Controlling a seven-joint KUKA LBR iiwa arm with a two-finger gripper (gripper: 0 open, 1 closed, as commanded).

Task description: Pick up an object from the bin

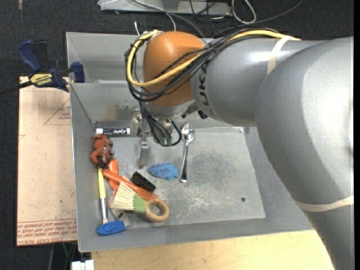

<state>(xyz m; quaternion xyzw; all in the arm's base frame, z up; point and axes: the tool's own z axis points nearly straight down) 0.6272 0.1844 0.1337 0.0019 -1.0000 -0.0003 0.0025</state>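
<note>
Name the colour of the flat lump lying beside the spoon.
The lump is blue, left of the spoon, in the camera view.

Along the left side of the bin (225, 184) we see a small heap. A black marker (112, 131) lies at the top with a brown toy figure (101, 151) just below. Then come an orange-handled brush (125, 196), a black block (142, 181) by its handle, a wooden ring (156, 210) and a blue piece (110, 228).

Bare bin floor (225, 179) rightward (heap (126, 198) left)
</note>
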